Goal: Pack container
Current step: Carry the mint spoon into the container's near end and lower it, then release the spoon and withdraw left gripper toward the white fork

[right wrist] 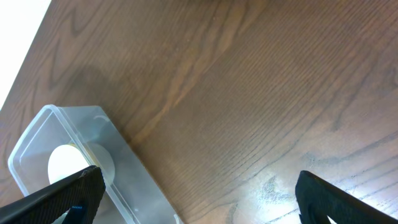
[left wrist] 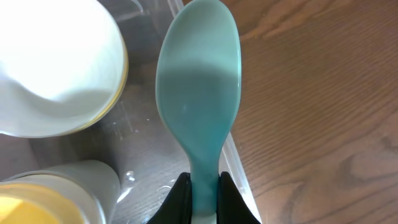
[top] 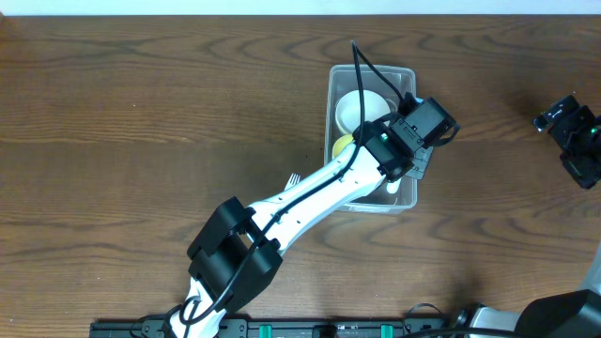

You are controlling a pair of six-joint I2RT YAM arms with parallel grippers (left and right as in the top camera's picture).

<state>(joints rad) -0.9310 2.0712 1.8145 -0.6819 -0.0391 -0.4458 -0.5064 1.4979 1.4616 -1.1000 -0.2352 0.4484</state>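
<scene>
Container [top: 402, 75] sat on the counter [top: 141, 141] right of centre, toward the far edge, long axis running near-to-far

Inside it:
- white bowl [top: 360, 110] in the far half; the left wrist view showed a yellow edge under its rim
- pale cup [left wrist: 62, 186] with a yellow interior in the near-left corner, just beside the bowl; couldn't tell if they touched

Left arm lay diagonally from the near edge of the counter across the container's near-right part. Left end effector [left wrist: 203, 186] was clamped on the neck of a teal spoon [left wrist: 199, 87], with fingers [left wrist: 179, 199] on either side of the handle. The spoon's scoop faced the camera and lay across the line of the container's right wall, part over the inside and part over bare counter. Couldn't tell whether spoon and wall were in contact

Right end effector [right wrist: 199, 180] was well off to the right of the container, near the counter's right edge. Its jaws were spread wide with nothing between them, only wood grain below. Its camera caught one end of the container and the white bowl at lower left
</scene>
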